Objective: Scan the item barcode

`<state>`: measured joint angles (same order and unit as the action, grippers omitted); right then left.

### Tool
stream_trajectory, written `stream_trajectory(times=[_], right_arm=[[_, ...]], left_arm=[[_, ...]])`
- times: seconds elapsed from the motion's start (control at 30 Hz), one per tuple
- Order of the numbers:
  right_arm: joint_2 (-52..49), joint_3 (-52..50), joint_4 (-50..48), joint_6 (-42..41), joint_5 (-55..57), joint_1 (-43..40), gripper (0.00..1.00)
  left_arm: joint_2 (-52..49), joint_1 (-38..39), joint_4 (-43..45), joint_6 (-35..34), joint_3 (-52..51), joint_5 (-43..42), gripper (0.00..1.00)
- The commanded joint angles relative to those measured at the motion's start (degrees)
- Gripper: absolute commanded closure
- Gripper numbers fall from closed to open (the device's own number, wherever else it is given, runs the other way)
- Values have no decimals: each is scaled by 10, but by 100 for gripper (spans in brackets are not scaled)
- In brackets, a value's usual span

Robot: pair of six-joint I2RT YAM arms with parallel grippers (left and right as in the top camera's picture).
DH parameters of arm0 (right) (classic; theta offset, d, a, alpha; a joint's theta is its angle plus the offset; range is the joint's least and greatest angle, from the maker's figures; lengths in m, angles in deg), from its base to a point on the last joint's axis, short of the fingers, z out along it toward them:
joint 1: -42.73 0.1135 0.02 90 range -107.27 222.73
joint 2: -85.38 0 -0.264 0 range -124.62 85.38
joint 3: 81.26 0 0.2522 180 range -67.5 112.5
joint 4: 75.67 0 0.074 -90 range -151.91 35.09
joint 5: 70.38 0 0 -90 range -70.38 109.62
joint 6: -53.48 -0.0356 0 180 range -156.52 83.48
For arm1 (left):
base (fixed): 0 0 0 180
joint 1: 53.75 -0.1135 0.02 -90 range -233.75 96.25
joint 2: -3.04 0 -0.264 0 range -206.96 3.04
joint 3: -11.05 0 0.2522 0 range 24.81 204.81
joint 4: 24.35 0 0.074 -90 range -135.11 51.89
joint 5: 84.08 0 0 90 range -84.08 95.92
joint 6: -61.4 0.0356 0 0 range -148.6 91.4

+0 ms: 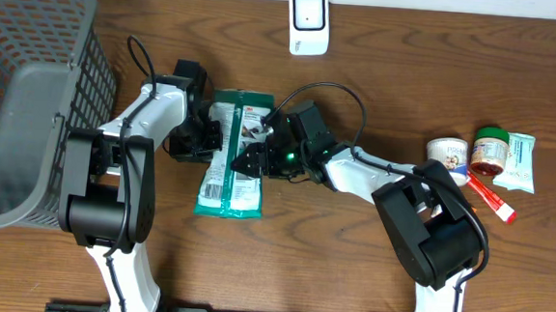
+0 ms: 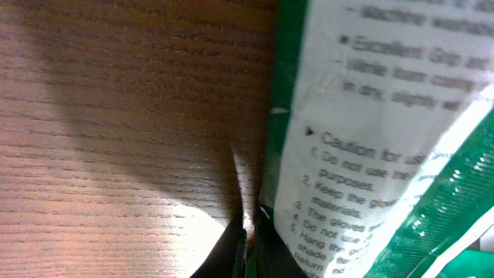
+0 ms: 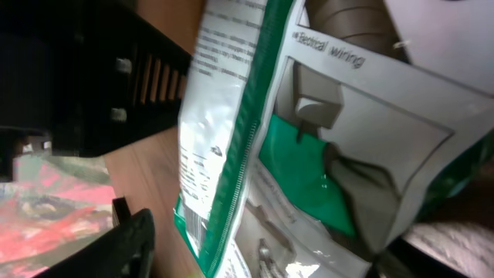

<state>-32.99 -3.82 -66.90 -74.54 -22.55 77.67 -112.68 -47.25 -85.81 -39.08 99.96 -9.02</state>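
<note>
Packet position: the green and white packet (image 1: 233,187) lay on the worktop (image 1: 349,267) near its middle, between the two arms.
Packet long axis: it ran from the far side of the worktop toward the robot's base. One short end pointed toward the white scanner (image 1: 308,22) at the far edge and the other toward the near edge.
Packet faces: the left wrist view showed a white panel of small printed caution text. The right wrist view showed a green and white printed side with a picture. A barcode could be made out.
Left hand: the left hand (image 1: 207,137) sat at the packet's left long edge, around its upper half. Its fingers (image 2: 231,259) were clenched, with the thin edge of the packet pinched between them.
Right hand: the right hand (image 1: 247,159) reached in from the right over the packet's upper half, released. Its fingers stood wide apart with the packet passing between them, and bare wood showed beside the one finger that was clearly in view.
Hands relative to each other: they were near one another, on opposite long edges of the packet.
Basket: a grey basket (image 1: 30,92) stood at the left end, well apart from the packet.
Other goods: two tubs (image 1: 447,152), a red tube (image 1: 493,200) and a pale green pack (image 1: 521,161) lay at the right end.
</note>
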Motion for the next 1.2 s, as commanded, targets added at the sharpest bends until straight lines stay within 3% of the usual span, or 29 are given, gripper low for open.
stream_trajectory(times=[0.0,0.1,0.27,0.47,0.83,1.03,1.17], right_arm=[[-16,-9,-14,1,37,4,24],[-16,-9,-17,-10,50,4,29],[-17,-9,-21,-16,53,8,52],[-17,-9,-37,-23,24,23,61],[-17,-9,-114,-28,24,27,59],[-17,-9,-106,-22,33,38,58],[-17,-9,-62,-22,49,42,64]], left_arm=[[-26,6,3,3,-26,-11,93],[-26,6,4,3,-26,-11,92],[-26,6,5,3,-26,-11,92],[-26,6,10,3,-26,-11,93],[-26,6,10,3,-26,-11,93],[-26,7,12,3,-26,-11,93],[-26,7,11,3,-26,-12,92]])
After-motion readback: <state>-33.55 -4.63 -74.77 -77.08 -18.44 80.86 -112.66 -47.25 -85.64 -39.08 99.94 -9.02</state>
